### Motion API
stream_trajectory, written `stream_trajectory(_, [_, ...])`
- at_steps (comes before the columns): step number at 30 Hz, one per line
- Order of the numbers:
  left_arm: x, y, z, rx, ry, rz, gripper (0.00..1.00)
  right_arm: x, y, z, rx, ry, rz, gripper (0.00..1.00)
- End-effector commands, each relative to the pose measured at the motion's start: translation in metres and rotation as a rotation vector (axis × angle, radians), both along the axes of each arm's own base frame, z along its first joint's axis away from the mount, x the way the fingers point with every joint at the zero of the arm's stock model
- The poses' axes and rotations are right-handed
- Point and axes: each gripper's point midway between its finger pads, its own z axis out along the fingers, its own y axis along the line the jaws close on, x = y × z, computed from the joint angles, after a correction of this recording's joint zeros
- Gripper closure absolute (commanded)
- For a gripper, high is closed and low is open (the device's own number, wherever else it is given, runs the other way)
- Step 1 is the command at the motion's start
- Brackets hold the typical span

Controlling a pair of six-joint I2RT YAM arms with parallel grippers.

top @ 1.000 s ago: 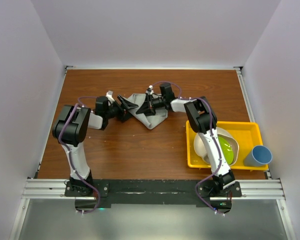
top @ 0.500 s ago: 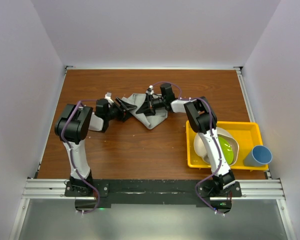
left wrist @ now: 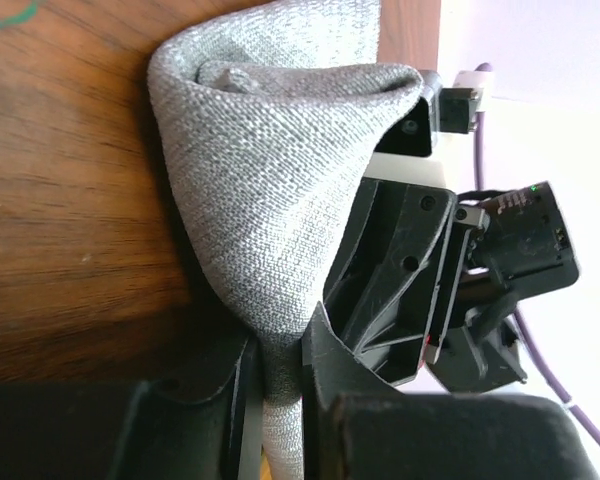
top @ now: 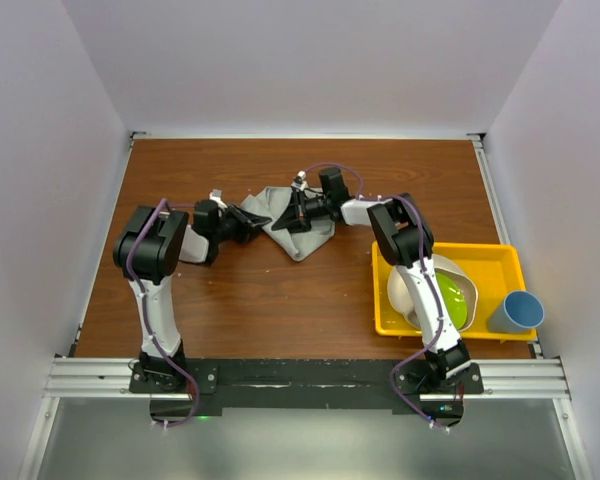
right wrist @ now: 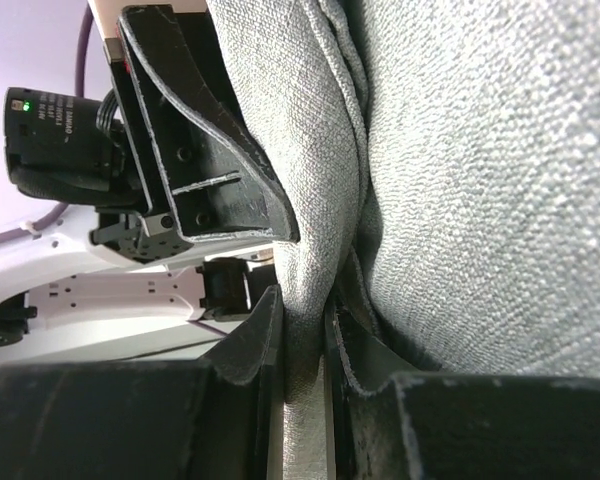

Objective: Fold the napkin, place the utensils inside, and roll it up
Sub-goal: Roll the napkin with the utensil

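Grey napkin (top: 300,235) bunched mid wooden table (top: 280,300), held between left gripper (top: 252,221) and right gripper (top: 285,213). Yellow tray (top: 500,255) and blue cup (top: 517,311) sit well right.
Left wrist: fingers (left wrist: 330,365) clenched on a napkin corner.
Right wrist: fingers (right wrist: 255,338) pinching a fold. This view shows a green LED (right wrist: 20,103).
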Motion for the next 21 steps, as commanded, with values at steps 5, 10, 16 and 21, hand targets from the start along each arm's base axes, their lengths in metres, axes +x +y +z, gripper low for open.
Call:
stream_trajectory(5, [-0.027, 0.017, -0.061, 0.122, 0.216, 0.020, 1.00, 0.012, -0.008, 0.019, -0.166, -0.103, 0.084, 0.71])
stream_trajectory(10, [-0.032, 0.017, -0.065, 0.139, 0.271, 0.000, 1.00, 0.012, -0.036, 0.038, -0.395, -0.308, 0.104, 0.34])
stream_trajectory(16, [-0.038, 0.021, -0.073, 0.156, 0.344, 0.010, 1.00, -0.021, -0.063, 0.053, -0.528, -0.524, 0.174, 0.24])
stream_trajectory(21, [-0.034, 0.022, -0.071, 0.163, 0.355, 0.015, 1.00, -0.043, -0.058, 0.061, -0.572, -0.649, 0.212, 0.23])
